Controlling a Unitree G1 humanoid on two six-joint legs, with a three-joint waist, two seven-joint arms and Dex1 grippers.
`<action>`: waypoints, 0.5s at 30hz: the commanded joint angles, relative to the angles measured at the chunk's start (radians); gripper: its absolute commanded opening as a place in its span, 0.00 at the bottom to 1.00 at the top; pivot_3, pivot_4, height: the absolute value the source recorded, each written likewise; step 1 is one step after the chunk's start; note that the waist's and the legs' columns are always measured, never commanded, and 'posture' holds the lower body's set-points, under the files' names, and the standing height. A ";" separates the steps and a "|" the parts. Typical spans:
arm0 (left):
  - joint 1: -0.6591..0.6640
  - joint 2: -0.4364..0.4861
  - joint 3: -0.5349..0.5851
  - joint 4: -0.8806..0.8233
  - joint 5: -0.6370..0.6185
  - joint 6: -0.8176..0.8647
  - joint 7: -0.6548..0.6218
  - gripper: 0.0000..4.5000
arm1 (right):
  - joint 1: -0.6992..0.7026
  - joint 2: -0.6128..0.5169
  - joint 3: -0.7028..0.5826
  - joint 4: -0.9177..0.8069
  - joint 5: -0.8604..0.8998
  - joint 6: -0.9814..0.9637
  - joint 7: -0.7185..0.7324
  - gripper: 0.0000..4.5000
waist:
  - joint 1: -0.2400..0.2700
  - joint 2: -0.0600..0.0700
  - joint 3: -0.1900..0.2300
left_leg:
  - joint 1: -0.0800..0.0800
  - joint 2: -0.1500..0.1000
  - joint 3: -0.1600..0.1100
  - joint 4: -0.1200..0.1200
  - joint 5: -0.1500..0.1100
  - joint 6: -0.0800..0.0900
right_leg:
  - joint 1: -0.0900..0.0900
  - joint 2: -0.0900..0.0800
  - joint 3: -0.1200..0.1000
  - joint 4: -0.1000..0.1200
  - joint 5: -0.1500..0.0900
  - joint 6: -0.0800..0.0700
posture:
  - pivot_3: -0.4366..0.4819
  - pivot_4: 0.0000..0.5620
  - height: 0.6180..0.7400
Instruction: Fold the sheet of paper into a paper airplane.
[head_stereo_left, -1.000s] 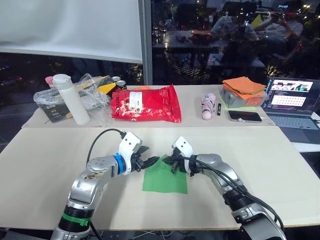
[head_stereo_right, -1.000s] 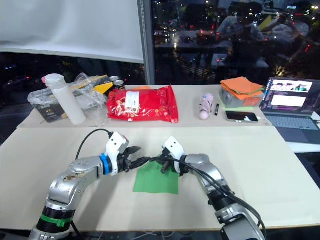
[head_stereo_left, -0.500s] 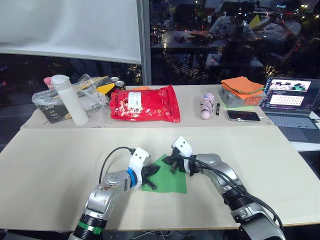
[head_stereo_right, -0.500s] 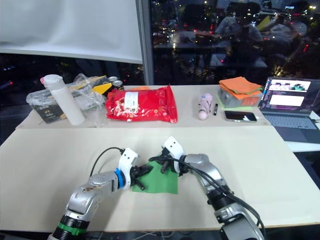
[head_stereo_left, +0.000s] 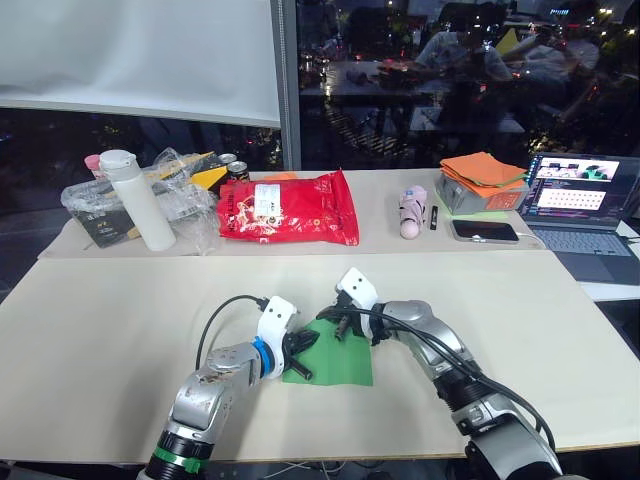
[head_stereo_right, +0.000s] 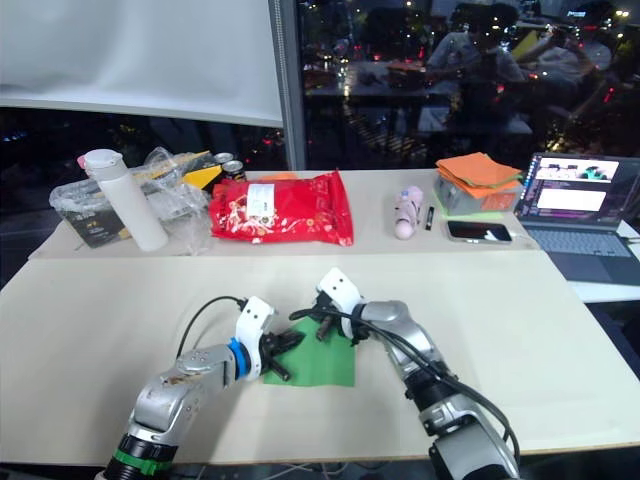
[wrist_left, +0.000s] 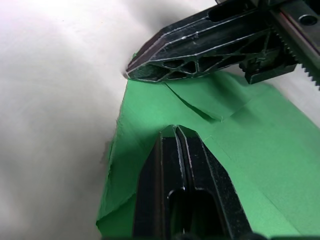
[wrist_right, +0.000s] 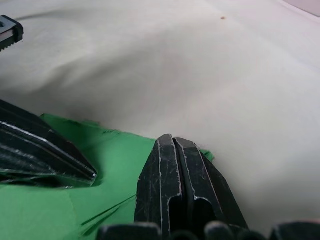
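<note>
The green sheet of paper lies flat on the cream table, its far left corner creased and folded over. My left gripper is shut, with its fingers lying on the sheet's left edge. My right gripper is also shut, its tip pressed on the sheet's far edge by the folded corner. The two tips are close together but apart. I cannot tell whether either gripper pinches the paper.
On the back table are a red bag, a white bottle, a plastic bag of clutter, a pink object, a phone, an orange paper stack and an open laptop.
Since a second ago my left gripper has come down and in onto the sheet's left edge. My right gripper has shifted slightly left at the far corner.
</note>
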 joint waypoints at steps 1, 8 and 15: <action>0.009 0.011 0.003 -0.007 -0.003 0.007 0.007 0.01 | -0.016 -0.004 -0.036 -0.012 0.004 -0.018 -0.011 0.00 | 0.000 0.000 0.000 | 0.000 0.000 0.000 0.000 0.000 0.000 | 0.000 0.000 0.000 0.000 0.000 0.000 | 0.48 0.27 0.93; 0.006 0.004 0.000 -0.001 -0.010 0.005 0.012 0.01 | -0.013 -0.026 -0.033 -0.010 -0.003 -0.004 -0.005 0.00 | 0.000 0.000 0.000 | 0.000 0.000 0.000 0.000 0.000 0.000 | 0.000 0.000 0.000 0.000 0.000 0.000 | 0.48 0.27 0.93; -0.010 -0.021 0.009 0.024 -0.014 -0.021 0.018 0.01 | 0.019 -0.025 -0.061 -0.133 0.041 -0.022 0.023 0.00 | 0.000 0.000 0.000 | -0.001 0.000 0.000 0.000 0.000 0.000 | 0.000 0.000 0.000 0.000 0.000 0.000 | 0.48 0.27 0.93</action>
